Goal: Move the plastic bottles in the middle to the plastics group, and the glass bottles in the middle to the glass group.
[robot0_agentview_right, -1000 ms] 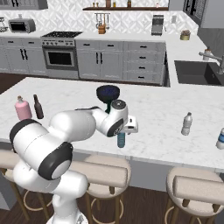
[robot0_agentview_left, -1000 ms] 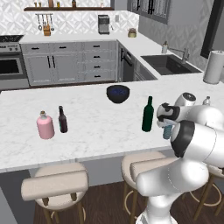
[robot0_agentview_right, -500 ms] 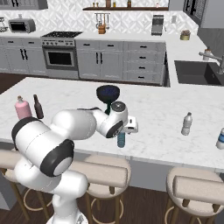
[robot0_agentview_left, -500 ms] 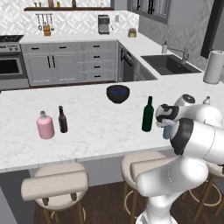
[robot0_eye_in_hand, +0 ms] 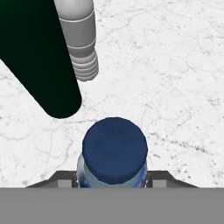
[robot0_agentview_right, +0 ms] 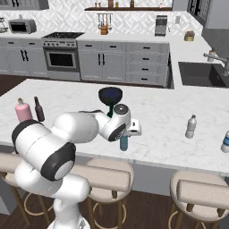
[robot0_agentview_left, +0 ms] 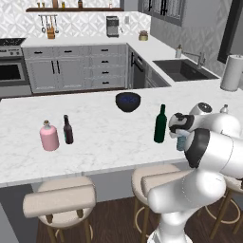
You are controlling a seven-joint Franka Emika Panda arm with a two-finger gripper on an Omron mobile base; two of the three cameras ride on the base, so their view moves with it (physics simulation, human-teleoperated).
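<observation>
Blue bottle (robot0_eye_in_hand: 114, 157) gripped upright beneath the end effector (robot0_agentview_right: 126, 133).

A home kitchen, rendered in simulation

Grey cabinets (robot0_agentview_left: 71, 71) are running along the back wall beside a steel oven (robot0_agentview_right: 61, 58), with a sink and tap (robot0_agentview_left: 187, 66) sitting in the side counter. Utensils are hanging under a wooden shelf (robot0_agentview_left: 61, 9), a coffee machine (robot0_agentview_left: 112, 26) is standing in the corner, and padded stools (robot0_agentview_left: 59, 201) are lining a white marble island (robot0_agentview_left: 95, 137).
</observation>
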